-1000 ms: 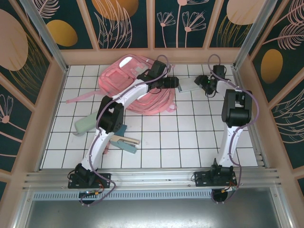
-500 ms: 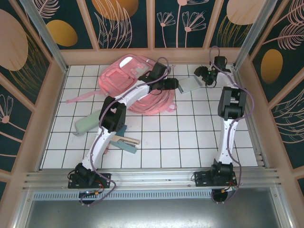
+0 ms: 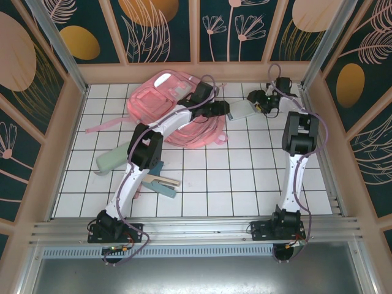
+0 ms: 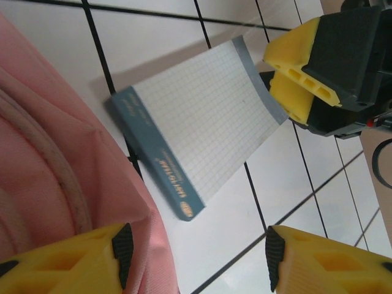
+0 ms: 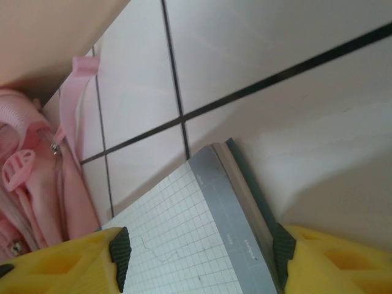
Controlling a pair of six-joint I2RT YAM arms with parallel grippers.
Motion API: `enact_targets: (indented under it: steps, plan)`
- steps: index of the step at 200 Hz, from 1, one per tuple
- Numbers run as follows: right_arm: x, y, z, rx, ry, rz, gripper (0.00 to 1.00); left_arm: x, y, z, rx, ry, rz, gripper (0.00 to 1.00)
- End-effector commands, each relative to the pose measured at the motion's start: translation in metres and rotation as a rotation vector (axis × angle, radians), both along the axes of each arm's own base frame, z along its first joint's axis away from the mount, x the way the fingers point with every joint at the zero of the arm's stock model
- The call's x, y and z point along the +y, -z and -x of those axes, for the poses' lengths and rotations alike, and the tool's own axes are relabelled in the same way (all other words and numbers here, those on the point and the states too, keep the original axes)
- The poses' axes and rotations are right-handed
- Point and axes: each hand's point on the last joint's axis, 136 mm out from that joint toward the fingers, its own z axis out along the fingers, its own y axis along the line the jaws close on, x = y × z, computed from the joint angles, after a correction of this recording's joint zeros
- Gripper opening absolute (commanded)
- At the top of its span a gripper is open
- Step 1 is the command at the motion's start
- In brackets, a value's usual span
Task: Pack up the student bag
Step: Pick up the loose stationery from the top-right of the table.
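So the student bag is one big soft pink fabric lump, slumped flat on the white tiled table at the far side, left of centre. It has glossy silvery panels on top, and a flat pink strap trails out of its left side. Up close the cloth looks matte and folded, with a rounded piped seam running through it.

Just off the bag's right edge there's one notepad. It's a thin rectangle of squared grid paper with a blue-grey band and a darker blue edge. The sheet looks slightly bowed, with a shadow under it.

There are two grippers, both chunky yellow plastic with black rubber pads:
- The left gripper sits between the bag and the notepad. Its jaws are apart, and a fold of bag fabric lies against one finger without being pinched.
- The right gripper is on the side of the notepad away from the bag. Its fingers are spread with the pad's end between them, and one black pad meets the pad's edge. I honestly can't tell if it's squeezing.

Nearer the arm bases than the bag there's one smooth, rounded mint-green pouch. Beside it is a little cluster of teal and pale wood pieces, too small to count.
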Motion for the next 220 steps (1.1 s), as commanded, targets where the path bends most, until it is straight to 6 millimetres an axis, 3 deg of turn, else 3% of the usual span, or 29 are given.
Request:
enact_targets:
  steps: [1,42,98,143,180,220]
  plan:
    - [0.056,-0.002,0.036,0.100,-0.113,-0.150,0.65,0.007,0.044,0.009,0.097,-0.002,-0.029,0.61]
    - [0.075,-0.014,0.046,0.101,-0.153,-0.234,0.63,0.005,0.048,0.013,0.115,0.007,-0.021,0.61]
    - [0.067,-0.053,0.051,0.049,-0.129,-0.283,0.59,0.008,0.045,0.013,0.112,0.004,-0.028,0.61]
    - [0.072,-0.065,0.059,0.045,-0.132,-0.322,0.54,0.009,0.044,0.014,0.111,0.005,-0.031,0.61]
    - [0.081,-0.053,0.067,0.074,-0.150,-0.340,0.46,0.008,0.040,0.015,0.107,0.005,-0.024,0.61]
    - [0.072,-0.034,0.064,0.107,-0.110,-0.258,0.28,0.012,0.030,0.017,0.088,0.006,-0.033,0.61]
